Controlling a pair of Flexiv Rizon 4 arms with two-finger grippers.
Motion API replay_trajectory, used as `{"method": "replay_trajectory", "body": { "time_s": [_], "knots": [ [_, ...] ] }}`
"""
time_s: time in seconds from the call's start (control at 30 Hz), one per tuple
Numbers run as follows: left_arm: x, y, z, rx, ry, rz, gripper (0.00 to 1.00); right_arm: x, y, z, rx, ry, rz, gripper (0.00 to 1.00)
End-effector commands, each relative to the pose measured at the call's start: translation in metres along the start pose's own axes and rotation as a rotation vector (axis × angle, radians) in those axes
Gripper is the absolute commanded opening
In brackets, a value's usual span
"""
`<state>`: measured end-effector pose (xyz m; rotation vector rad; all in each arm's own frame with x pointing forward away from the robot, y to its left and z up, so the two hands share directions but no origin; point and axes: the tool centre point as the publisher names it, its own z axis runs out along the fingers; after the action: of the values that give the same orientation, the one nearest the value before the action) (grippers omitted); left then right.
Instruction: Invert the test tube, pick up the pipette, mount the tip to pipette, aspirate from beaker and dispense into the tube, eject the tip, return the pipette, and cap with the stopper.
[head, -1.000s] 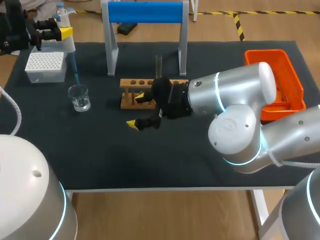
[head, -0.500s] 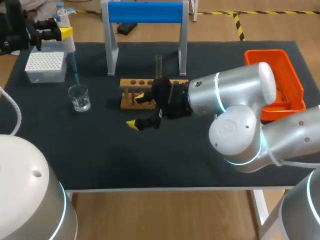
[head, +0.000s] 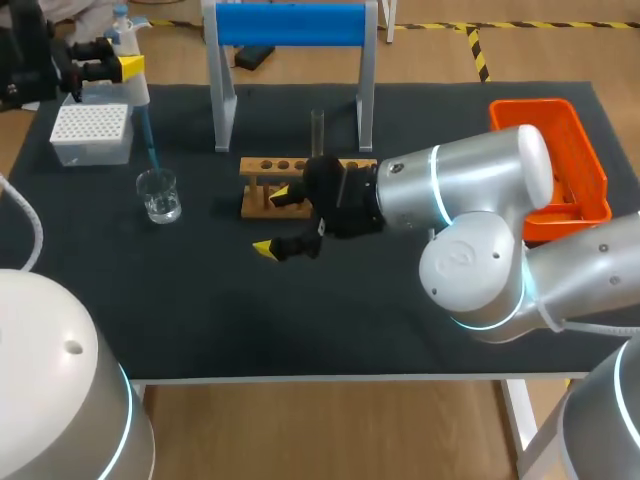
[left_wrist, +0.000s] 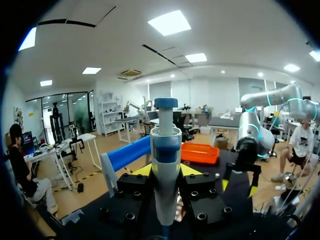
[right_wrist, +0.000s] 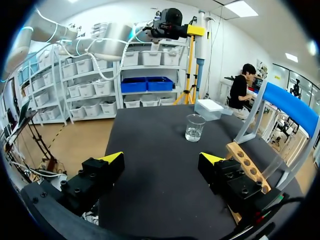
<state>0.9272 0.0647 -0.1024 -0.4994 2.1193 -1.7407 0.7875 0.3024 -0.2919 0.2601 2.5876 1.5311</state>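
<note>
My left gripper (head: 120, 62) is at the table's far left corner, shut on the white and blue pipette (head: 133, 85). The pipette's blue tip (head: 148, 140) slants down to the rim of the glass beaker (head: 159, 195). In the left wrist view the pipette (left_wrist: 165, 170) stands upright between the fingers of that gripper (left_wrist: 166, 175). A clear test tube (head: 317, 130) stands upright in the wooden rack (head: 290, 178). My right gripper (head: 278, 218) hovers open at the rack's front, nothing between its fingers. The right wrist view shows this gripper (right_wrist: 162, 159) facing the beaker (right_wrist: 194, 127), with the rack (right_wrist: 247, 167) beside one finger.
A white tip box (head: 92, 133) sits behind the beaker. A blue-topped stand (head: 290, 25) rises behind the rack. An orange basket (head: 560, 160) is at the far right, partly hidden by my right arm (head: 470, 200).
</note>
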Motion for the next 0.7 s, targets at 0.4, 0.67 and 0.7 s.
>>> {"method": "replay_trajectory", "body": {
  "time_s": [0.4, 0.67, 0.7],
  "knots": [
    [-0.008, 0.028, 0.004, 0.037, -0.007, -0.004, 0.0, -0.001, 0.0, -0.001, 0.0, 0.004, 0.0, 1.0],
    [-0.015, 0.037, 0.008, -0.005, -0.01, 0.023, 0.0, -0.001, 0.0, -0.001, 0.0, 0.004, 0.0, 1.0],
    [-0.016, 0.038, 0.008, -0.004, -0.01, 0.023, 0.0, -0.001, 0.0, -0.001, 0.0, 0.004, 0.0, 1.0]
  ]
}}
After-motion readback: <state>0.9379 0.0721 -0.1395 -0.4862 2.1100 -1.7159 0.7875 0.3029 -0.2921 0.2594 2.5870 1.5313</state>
